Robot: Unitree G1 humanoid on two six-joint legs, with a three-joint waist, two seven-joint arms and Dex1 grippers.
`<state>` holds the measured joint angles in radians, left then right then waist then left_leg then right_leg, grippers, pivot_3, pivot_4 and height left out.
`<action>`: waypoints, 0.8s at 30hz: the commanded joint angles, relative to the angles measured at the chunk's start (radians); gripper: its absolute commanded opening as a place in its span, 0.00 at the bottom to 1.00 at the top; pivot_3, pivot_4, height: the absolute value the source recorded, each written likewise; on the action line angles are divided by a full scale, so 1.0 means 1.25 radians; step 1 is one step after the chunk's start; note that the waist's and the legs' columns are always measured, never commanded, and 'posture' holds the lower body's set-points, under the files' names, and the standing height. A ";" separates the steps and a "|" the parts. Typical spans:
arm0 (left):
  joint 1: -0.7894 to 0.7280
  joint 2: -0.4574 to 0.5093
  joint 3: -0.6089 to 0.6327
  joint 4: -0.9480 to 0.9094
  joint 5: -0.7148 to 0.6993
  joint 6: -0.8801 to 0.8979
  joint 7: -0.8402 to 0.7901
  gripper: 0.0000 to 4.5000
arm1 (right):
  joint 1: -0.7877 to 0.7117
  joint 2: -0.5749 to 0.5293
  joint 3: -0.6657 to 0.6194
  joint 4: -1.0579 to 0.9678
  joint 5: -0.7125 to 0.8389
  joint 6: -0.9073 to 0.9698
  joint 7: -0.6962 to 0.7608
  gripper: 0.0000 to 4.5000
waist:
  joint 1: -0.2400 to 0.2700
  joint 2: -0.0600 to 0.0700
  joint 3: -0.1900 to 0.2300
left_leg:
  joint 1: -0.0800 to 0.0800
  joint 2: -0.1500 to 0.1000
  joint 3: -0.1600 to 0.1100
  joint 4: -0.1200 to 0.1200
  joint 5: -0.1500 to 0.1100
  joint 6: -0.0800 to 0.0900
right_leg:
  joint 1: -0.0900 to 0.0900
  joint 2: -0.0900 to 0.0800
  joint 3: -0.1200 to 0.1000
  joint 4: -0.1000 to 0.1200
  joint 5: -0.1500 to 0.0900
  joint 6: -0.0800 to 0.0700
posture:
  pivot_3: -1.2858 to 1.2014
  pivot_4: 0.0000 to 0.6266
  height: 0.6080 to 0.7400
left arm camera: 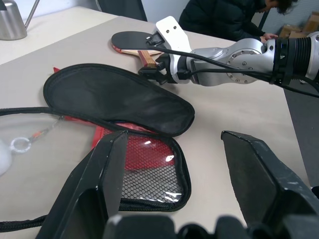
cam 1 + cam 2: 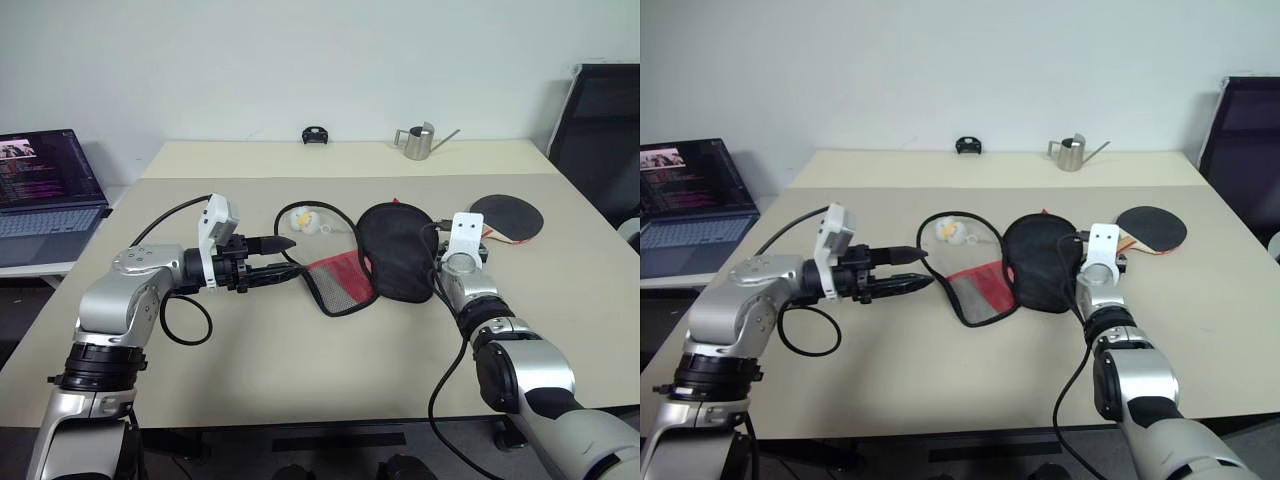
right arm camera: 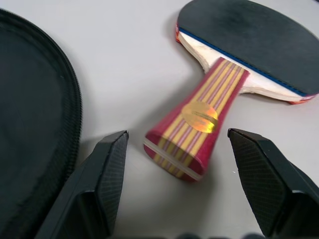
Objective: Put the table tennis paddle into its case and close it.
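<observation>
Paddle: the table tennis paddle point(image 3: 234, 74) lies flat on the worktop point(image 2: 300, 360) at the right, black rubber up, its striped red and wood handle pointing toward the case.
Paddle, hidden part: in the head views the handle is mostly covered by the right arm's white wrist bracket; the far edge of the blade is cut off in the right wrist view.
Case: the case point(image 2: 398, 250) lies open mid-worktop, just left of the paddle and apart from it; its black flap is spread out, with the red panel and mesh pocket point(image 2: 338, 282) beside it.
Case interior: the lining is hard to make out (a red sliver shows at the flap's edge).
Right gripper: the right gripper point(image 3: 174, 164) is wide open, one finger on each side of the handle's end, holding nothing; whether the fingers touch the handle cannot be told.
Left gripper: the left gripper point(image 1: 174, 164) is open and empty, hanging above the worktop beside the mesh pocket, pointing across toward the case.
Small white object: something pale lies by the zip cord point(image 2: 305, 222), too small to identify.
</observation>
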<state>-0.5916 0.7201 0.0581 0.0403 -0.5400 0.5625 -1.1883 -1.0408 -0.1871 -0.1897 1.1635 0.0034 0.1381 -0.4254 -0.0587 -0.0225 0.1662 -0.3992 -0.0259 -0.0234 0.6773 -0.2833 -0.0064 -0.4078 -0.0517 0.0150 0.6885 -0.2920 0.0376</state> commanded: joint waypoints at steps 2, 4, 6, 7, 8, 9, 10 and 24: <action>-0.021 0.003 0.010 -0.016 -0.004 -0.006 0.005 0.73 | -0.021 -0.013 -0.048 0.006 0.037 -0.037 -0.028 0.77 | 0.000 0.000 0.000 | 0.000 0.000 0.000 0.000 0.000 0.000 | 0.000 0.000 0.000 0.000 0.000 0.000 | 0.52 0.24 1.00; -0.022 0.001 0.008 -0.016 -0.004 -0.006 0.006 0.73 | -0.021 -0.013 -0.079 0.016 0.067 -0.052 -0.028 0.77 | 0.001 0.000 0.000 | 0.000 0.000 0.000 0.000 0.000 0.000 | 0.000 0.000 0.000 0.000 0.000 0.000 | 0.52 0.24 1.00; -0.024 0.000 0.006 -0.015 -0.003 -0.006 0.006 0.73 | -0.023 -0.012 -0.101 0.027 0.088 -0.061 -0.031 0.77 | 0.002 0.000 0.000 | 0.000 0.000 0.000 0.000 0.000 0.000 | 0.000 0.000 0.000 0.000 0.000 0.000 | 0.52 0.24 1.00; -0.025 -0.001 0.005 -0.015 -0.003 -0.006 0.006 0.73 | -0.024 -0.011 -0.110 0.032 0.097 -0.061 -0.029 0.77 | 0.002 0.000 0.000 | 0.000 0.000 0.000 0.000 0.000 0.000 | 0.001 0.000 0.000 0.000 0.000 0.000 | 0.52 0.24 1.00; -0.026 -0.001 0.004 -0.015 -0.002 -0.006 0.006 0.73 | -0.025 -0.009 -0.120 0.036 0.107 -0.064 -0.031 0.77 | 0.002 0.000 0.000 | 0.000 0.000 0.000 0.000 0.000 0.000 | 0.001 0.000 0.000 0.000 0.000 0.000 | 0.52 0.24 1.00; -0.026 -0.001 0.004 -0.015 -0.002 -0.006 0.006 0.73 | -0.026 -0.007 -0.127 0.038 0.114 -0.067 -0.033 0.77 | 0.002 0.000 0.000 | 0.000 0.000 0.000 0.000 0.000 0.000 | 0.001 0.000 0.000 0.000 0.000 0.000 | 0.52 0.24 1.00; -0.027 0.000 0.003 -0.014 -0.002 -0.005 0.006 0.73 | -0.027 -0.006 -0.132 0.041 0.119 -0.069 -0.030 0.77 | 0.002 0.000 0.000 | 0.000 0.000 0.000 0.000 0.000 0.000 | 0.001 0.000 0.000 0.000 0.000 0.000 | 0.52 0.24 1.00; -0.022 0.005 0.003 -0.026 -0.005 0.003 0.011 0.73 | -0.010 -0.062 -0.095 0.052 0.072 -0.066 -0.071 0.35 | 0.005 0.000 0.000 | 0.000 0.000 0.000 0.000 0.000 0.000 | 0.001 0.000 0.000 -0.001 0.000 0.000 | 0.52 0.24 1.00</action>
<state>-0.6031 0.7191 0.0468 0.0402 -0.5394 0.5663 -1.1797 -1.0534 -0.2336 -0.3173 1.2371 0.1079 0.0587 -0.4894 -0.0525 -0.0225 0.1662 -0.3991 -0.0261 -0.0236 0.6775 -0.2832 -0.0063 -0.4065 -0.0519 0.0147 0.6877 -0.2920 0.0376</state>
